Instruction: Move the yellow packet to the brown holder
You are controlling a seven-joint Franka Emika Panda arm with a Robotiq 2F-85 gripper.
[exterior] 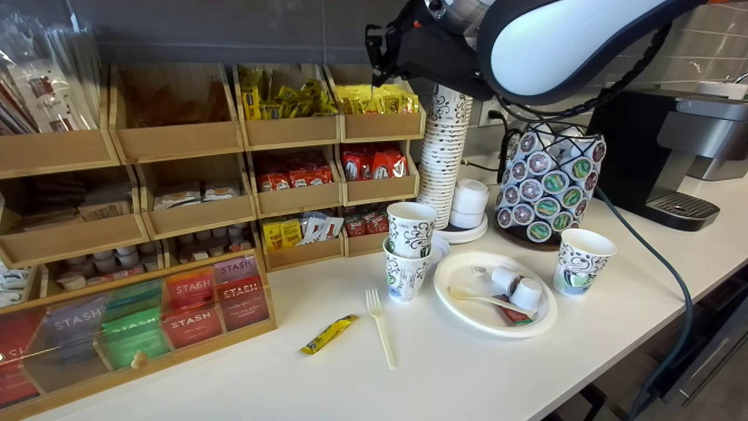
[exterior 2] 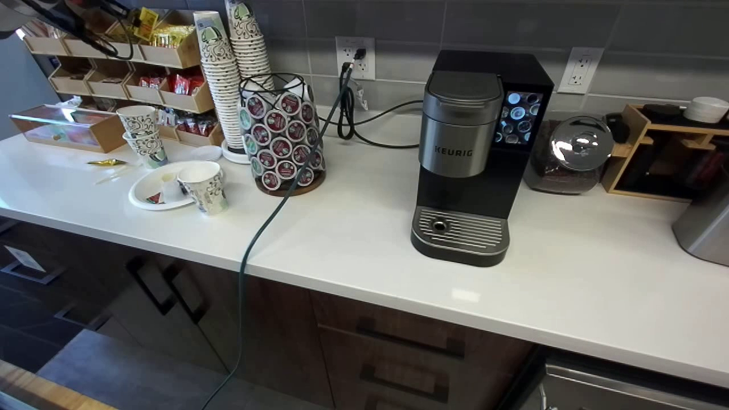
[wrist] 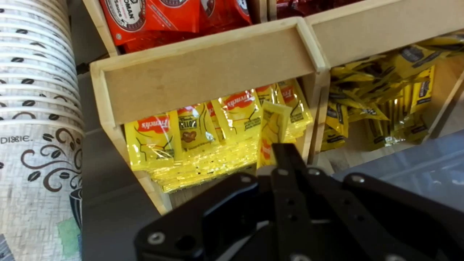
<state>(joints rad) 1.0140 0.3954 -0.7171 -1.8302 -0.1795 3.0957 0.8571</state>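
Note:
The yellow packet [wrist: 273,125] is in my gripper [wrist: 288,148], whose fingertips are closed together on it in the wrist view. The packet points up, tilted, above a stack of similar yellow packets. In an exterior view the packet [exterior 2: 146,24] shows beside the dark gripper [exterior 2: 134,18]. The brown holder [exterior: 292,130] is a light wooden tiered rack; its top end bin [wrist: 210,72] of yellow mustard packets lies right below the gripper. In an exterior view the gripper [exterior: 378,79] is over that bin, and the packet is barely visible there, seen edge-on.
A tall stack of paper cups [exterior: 447,146] stands close beside the top end bin. On the counter are a longer yellow-green packet [exterior: 329,334], a fork [exterior: 381,330], two stacked cups [exterior: 407,251], a white plate [exterior: 447,292] and a pod holder [exterior: 546,187].

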